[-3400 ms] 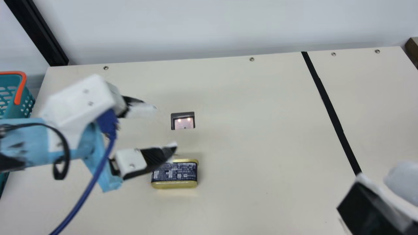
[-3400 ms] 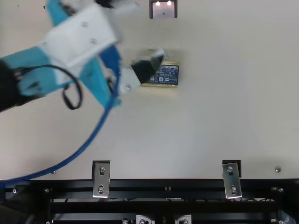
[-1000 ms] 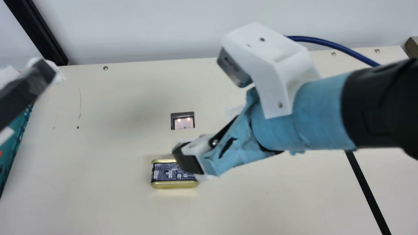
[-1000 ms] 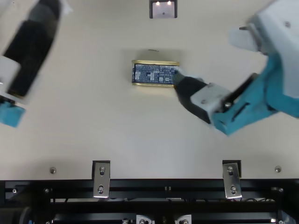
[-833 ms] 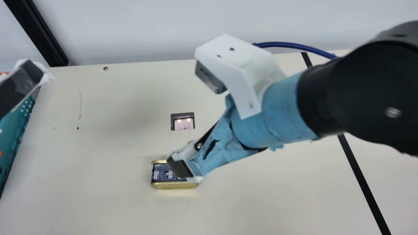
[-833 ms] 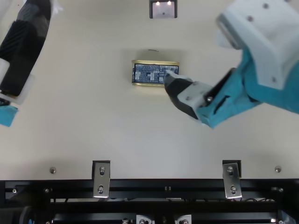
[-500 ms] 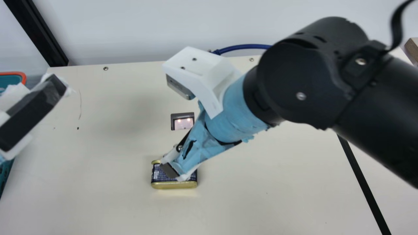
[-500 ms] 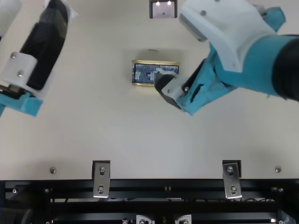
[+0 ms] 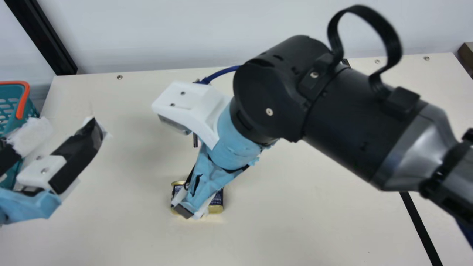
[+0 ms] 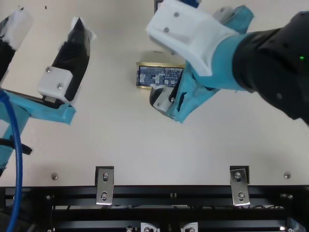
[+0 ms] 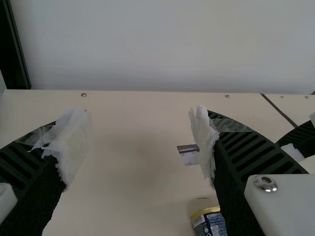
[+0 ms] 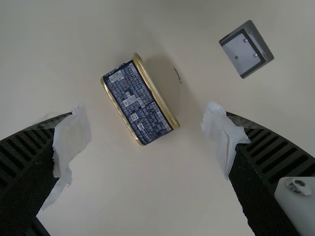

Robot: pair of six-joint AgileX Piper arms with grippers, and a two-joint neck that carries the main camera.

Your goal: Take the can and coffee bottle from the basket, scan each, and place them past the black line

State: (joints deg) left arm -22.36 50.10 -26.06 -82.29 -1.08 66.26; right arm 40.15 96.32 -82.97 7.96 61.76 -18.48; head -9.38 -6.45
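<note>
"Where's the can (image 10: pixel 157 75)? Qty?"
"Just 1, on the tbl (image 9: pixel 295 232), nr the 1 scanner (image 12: pixel 241 56)."
"Grippers?"
"2. R gripper (image 9: pixel 192 210) above the can, jaws apart. L gripper (image 10: pixel 52 23) off to the can's L, jaws wide apart too."
"Rest?"
"1 basket (image 9: pixel 31 111), orange handle, at tbl's L edge. 1 blk line (image 9: pixel 422 229), R side, well apart from the can."

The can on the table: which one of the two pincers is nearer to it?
The right pincer. It is open right by the can, while the left pincer, also open, is farther off, toward the basket.
</note>
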